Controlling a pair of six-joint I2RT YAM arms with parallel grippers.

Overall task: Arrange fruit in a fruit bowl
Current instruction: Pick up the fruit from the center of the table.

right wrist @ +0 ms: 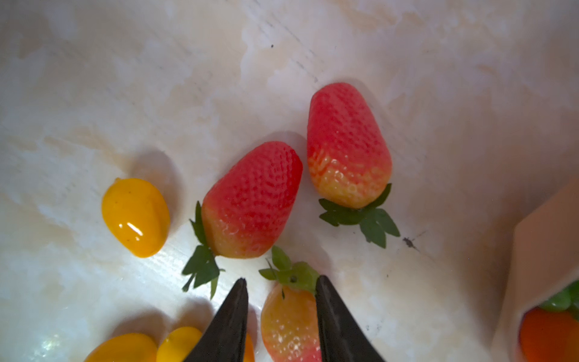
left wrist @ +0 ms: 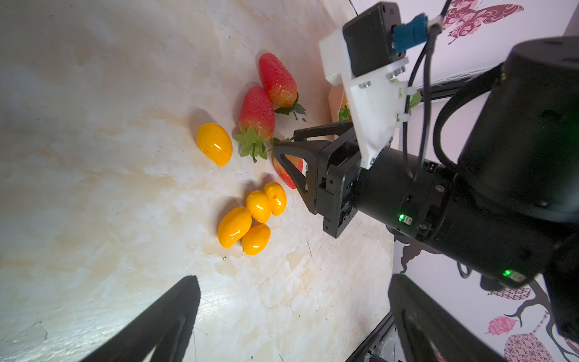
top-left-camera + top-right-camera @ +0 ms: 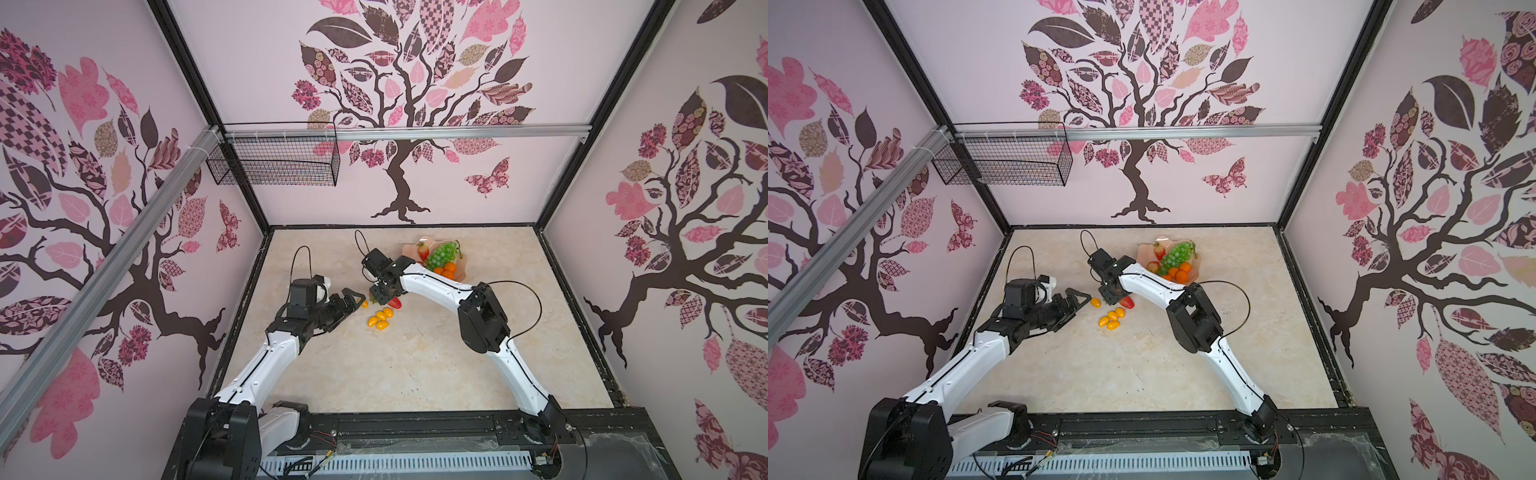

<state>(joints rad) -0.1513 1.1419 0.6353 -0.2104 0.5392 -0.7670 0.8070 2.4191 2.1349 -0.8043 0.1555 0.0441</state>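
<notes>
While my right hand [image 1: 280, 279] stood low over the bench [image 1: 156, 78], its fingers [image 1: 332, 313] were parted astride one strawberry [image 1: 289, 319], which lay on the bench between them. One finger looked to be against its side and a sliver of bench showed at the other, so I judged the pinch not made, though the view was tight. Two more strawberries [image 1: 253, 200] lay just beyond the fingertips, a lone tomato [image 1: 136, 216] lay further off, and a cluster of tomatoes [image 2: 250, 219] lay just beside one finger. The fruit bowl [image 3: 413, 248], already holding the grapes [image 3: 442, 252] and tangerines [image 3: 448, 269], sat near, behind my wrist. My left hand [image 3: 358, 302] hung close by, fingers spread. The strawberry tapered and shone. Closing off-centre could squirt it sideways into the tomatoes and scatter them, and a careless lift might brush my left hand.
</notes>
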